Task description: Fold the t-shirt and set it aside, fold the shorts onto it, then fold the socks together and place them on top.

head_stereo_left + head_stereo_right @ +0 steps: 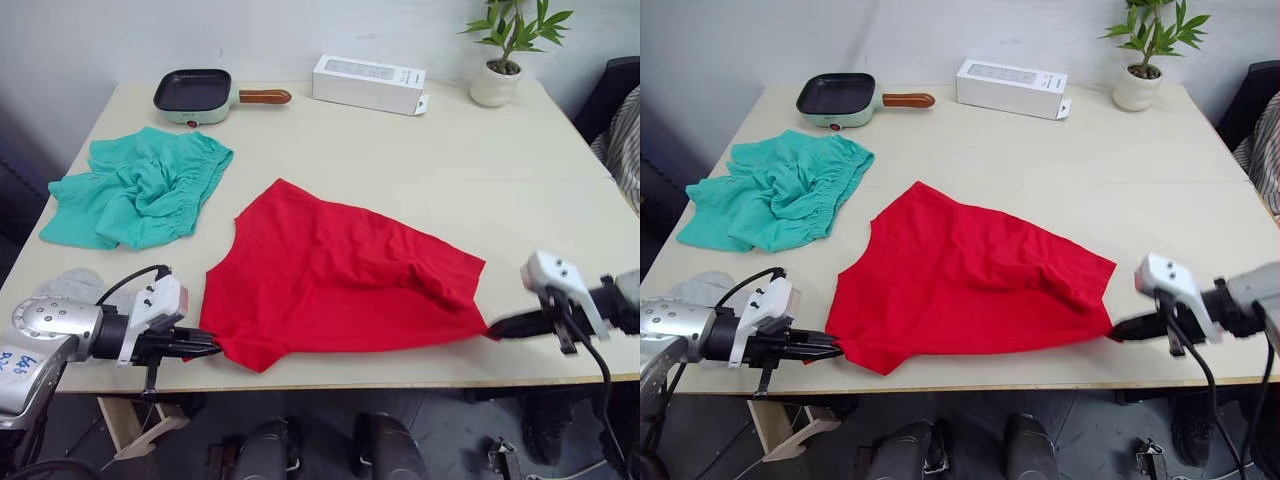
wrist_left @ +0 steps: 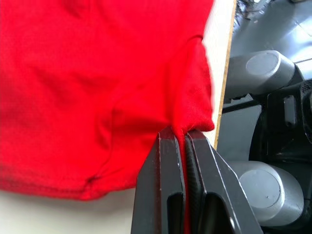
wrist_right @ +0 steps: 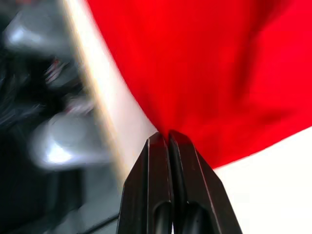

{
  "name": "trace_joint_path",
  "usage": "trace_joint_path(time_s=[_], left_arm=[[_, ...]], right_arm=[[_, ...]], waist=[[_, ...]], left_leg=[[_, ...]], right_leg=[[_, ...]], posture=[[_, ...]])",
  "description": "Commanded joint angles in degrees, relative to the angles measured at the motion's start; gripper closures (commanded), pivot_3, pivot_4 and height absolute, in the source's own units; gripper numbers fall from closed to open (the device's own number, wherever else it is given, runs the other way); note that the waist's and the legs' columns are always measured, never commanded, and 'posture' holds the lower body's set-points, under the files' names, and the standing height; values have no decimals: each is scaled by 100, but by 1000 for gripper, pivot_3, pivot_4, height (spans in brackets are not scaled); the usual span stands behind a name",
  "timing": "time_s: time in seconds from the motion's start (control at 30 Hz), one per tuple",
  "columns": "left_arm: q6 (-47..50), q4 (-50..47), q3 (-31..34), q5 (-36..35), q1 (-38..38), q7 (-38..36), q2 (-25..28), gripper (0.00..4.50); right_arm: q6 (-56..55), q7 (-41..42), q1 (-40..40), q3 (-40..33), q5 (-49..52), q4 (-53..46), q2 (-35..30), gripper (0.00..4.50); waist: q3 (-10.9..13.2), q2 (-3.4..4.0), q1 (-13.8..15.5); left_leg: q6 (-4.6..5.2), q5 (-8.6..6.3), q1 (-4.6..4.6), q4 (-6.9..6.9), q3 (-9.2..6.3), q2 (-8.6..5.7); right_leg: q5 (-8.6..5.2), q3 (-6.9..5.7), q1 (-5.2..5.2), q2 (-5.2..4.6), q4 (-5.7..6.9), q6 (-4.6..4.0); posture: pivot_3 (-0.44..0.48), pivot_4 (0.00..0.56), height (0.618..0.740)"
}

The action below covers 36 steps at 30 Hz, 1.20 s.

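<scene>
Pale wooden table [image 1: 480, 170], small green frying pan [image 1: 195, 95], white box [image 1: 367, 84], potted plant [image 1: 503, 50] along far edge

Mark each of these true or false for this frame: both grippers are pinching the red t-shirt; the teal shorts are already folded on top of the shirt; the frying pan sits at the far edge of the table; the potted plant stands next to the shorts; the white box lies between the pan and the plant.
1. Both grippers pinch the t-shirt. True: the left gripper and right gripper are each closed on an edge.
2. The shorts lie folded on the shirt. False: they lie crumpled, apart from it.
3. The frying pan sits at the table's far edge. True.
4. The potted plant stands beside the shorts. False: it is at the far right corner.
5. The white box lies between pan and plant. True.
</scene>
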Motion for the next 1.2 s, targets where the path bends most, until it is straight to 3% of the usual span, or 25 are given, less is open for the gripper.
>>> trace_joint_path(time_s=[0.03, 0.17, 0.47, 0.6, 0.73, 0.83, 0.9, 1.03, 1.2], left_arm=[[-102, 271, -61, -67, -488, 48, -111, 4500], [66, 447, -193, -176, -926, -106, -115, 4500], [104, 771, -827, 84, -1015, -989, 582, 4500], [-21, 1043, -1176, 207, -1555, -1117, 411, 4500], [-806, 2379, -1268, 738, -3086, -304, -651, 4500], [-2276, 4871, -1392, 2056, -5357, 1683, -1431, 4500], [-3201, 6289, -1262, 2518, -6550, 3069, -1739, 4500], [-5014, 8027, -1068, 2964, -8423, 4630, -1787, 4500], [-6458, 8692, -1211, 3498, -9830, 5248, -1570, 4500]], right_arm=[[-274, -104, -439, -122, -70, 385, 65, 4458], [-238, 108, -656, 3, -150, 636, -121, 4458], [655, 928, 52, 531, 426, -134, -1109, 4458], [726, 920, -71, 633, 592, -124, -1092, 4458], [-211, -51, -1442, 636, -141, 1243, -105, 4458], [-1840, -1698, -3631, 543, -1145, 3464, 667, 4458], [-2692, -2291, -4615, 556, -1541, 4501, 918, 4458], [-4107, -3727, -6134, 465, -2084, 5996, 1156, 4458], [-5671, -4684, -7119, 494, -2628, 6672, 1092, 4458]], waist=[[1, 2, 14], [1, 2, 71], [2, 2, 87], [5, -3, 96], [7, -5, 134], [19, -14, 128], [24, -24, 122], [23, -27, 102], [25, -27, 6]], left_leg=[[-2, 1, 1, -2, 1, 0], [0, -1, -8, -3, 2, -4], [46, -3, -15, 7, 21, -7], [14, -15, -12, 11, 22, -2], [8, 2, -6, 19, 22, -2], [18, 25, -20, 26, 29, -9], [37, 80, -117, 18, 56, -21], [58, 84, -188, 5, 57, -17], [75, 30, -203, -10, 58, -21]], right_leg=[[0, 0, -1, 0, 2, 0], [0, -6, -10, 2, 9, 0], [-2, -2, -11, 3, -3, 5], [0, -2, -12, -2, -3, 7], [16, -1, -7, -2, -2, -4], [45, -4, -24, 1, 15, 4], [71, -20, -140, 16, 30, 6], [83, -45, -201, 53, 38, 8], [79, -135, -216, 48, 16, 13]], posture=[[0, 150, 740], [0, 150, 740], [0, 150, 740], [0, 150, 740], [0, 150, 740], [0, 150, 740], [0, 150, 740], [0, 150, 740], [0, 150, 740]])
